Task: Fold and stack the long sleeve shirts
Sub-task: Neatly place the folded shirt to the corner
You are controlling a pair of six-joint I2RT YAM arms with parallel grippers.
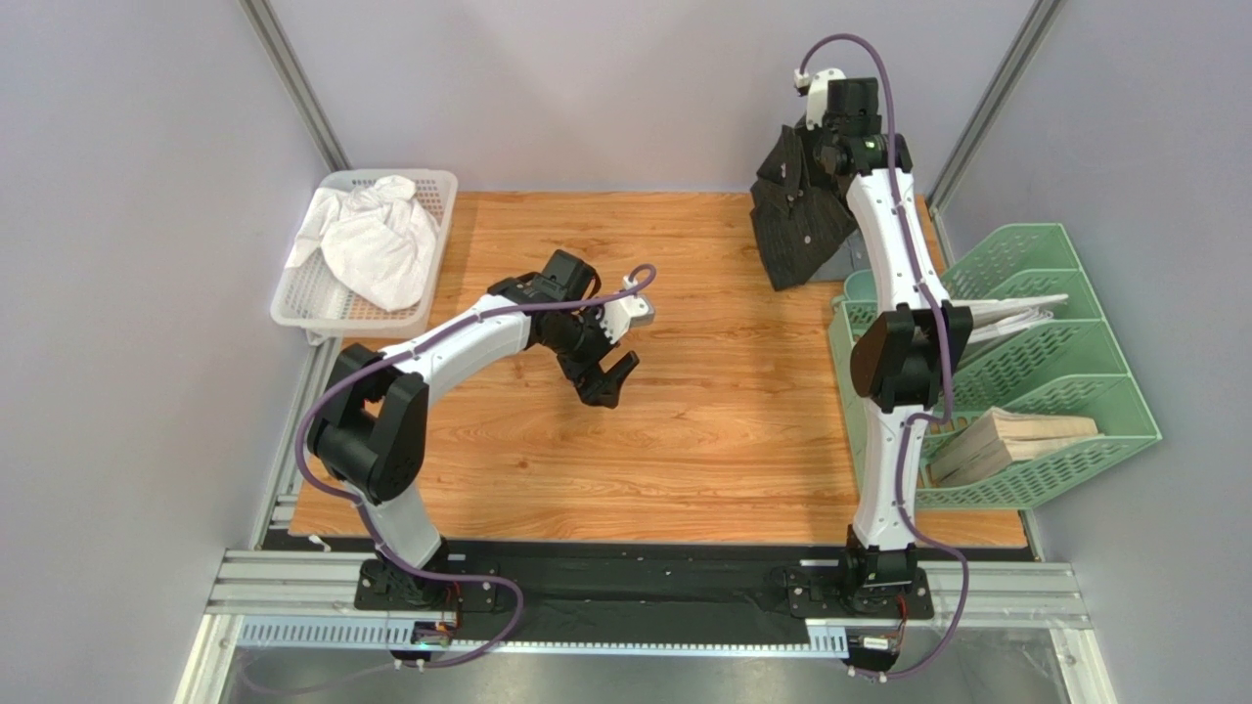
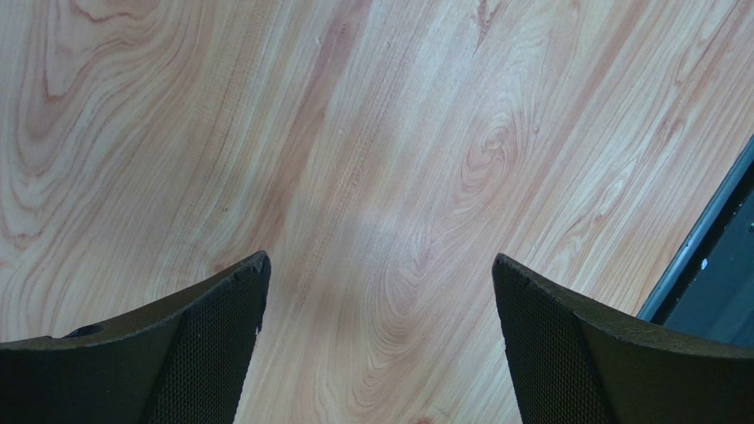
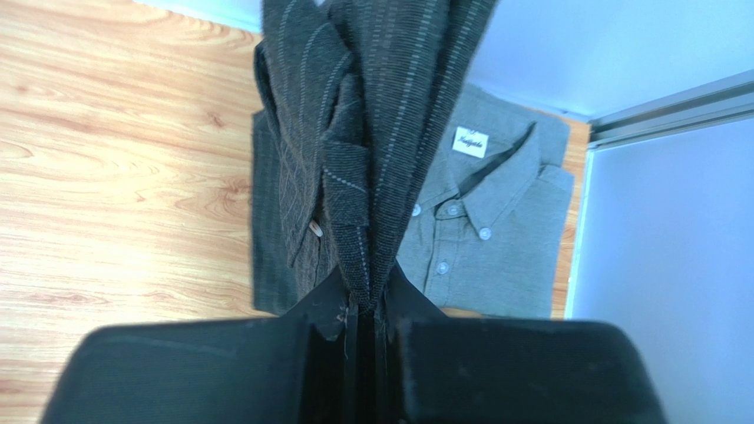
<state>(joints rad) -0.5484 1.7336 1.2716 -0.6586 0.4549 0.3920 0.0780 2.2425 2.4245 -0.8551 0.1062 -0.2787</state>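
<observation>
Well, the black shirt [image 3: 380, 132] hung in a bunched fold from my right pincer [image 3: 365, 305], whose jaws were clamped tight on the cloth with no gap between them. It was lifted over the far right corner of the table [image 1: 706, 440], its pale pinstripes running down the folds and one button showing. Its lower part reached the wood.

Under it and just to the right lay the grey shirt [image 3: 496, 238], folded flat, its small white label showing at the collar, close to the wall rail. Whether the black cloth overlapped the grey one's edge I could not tell.

My left pincer [image 2: 379, 291] hovered over bare wood near the table's middle, well apart from both shirts, jaws spread wide and holding nothing.

Farther out, a white basket [image 1: 301, 301] at the far left corner held a crumpled white cloth [image 1: 375, 242], and a green rack [image 1: 1095, 411] stood off the right edge.
</observation>
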